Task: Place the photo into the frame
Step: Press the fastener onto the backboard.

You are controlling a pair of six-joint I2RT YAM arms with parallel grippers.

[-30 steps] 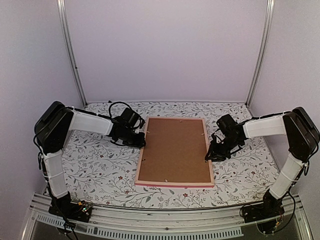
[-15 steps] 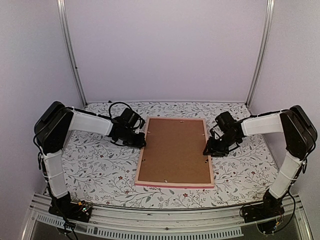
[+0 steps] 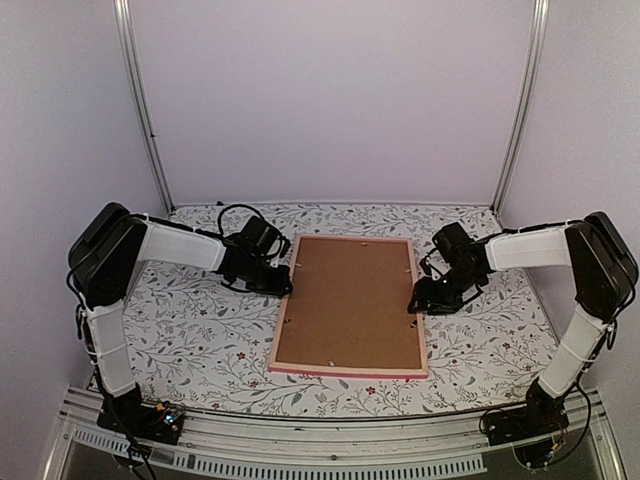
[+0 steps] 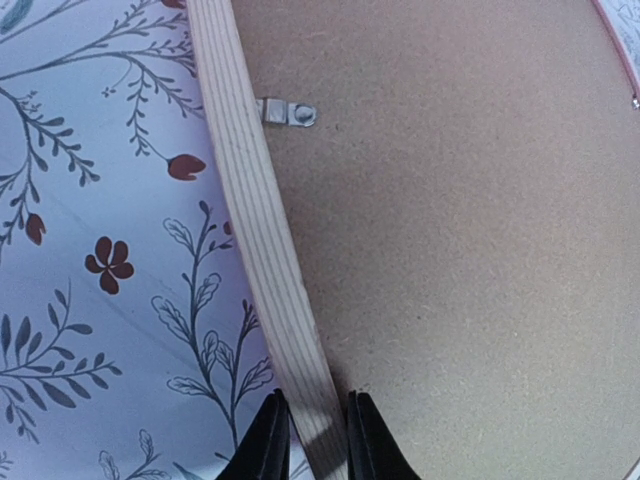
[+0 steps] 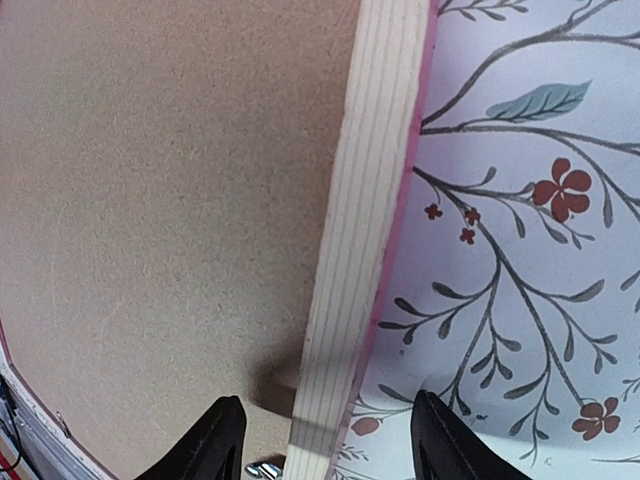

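Pink thin-railed wooden frame [image 3: 345, 370] is lying face-down. Right hand [image 5: 325, 440] is spreading off its right rail, left hand [image 4: 310, 440] is pinching the left; insertion looks finished.

We read no text, label, brand, number or sign in any view. Nothing legible on the frame [image 3: 346, 369], on its brown backing board [image 3: 350, 300], or on the flowered table cover [image 3: 200, 320].
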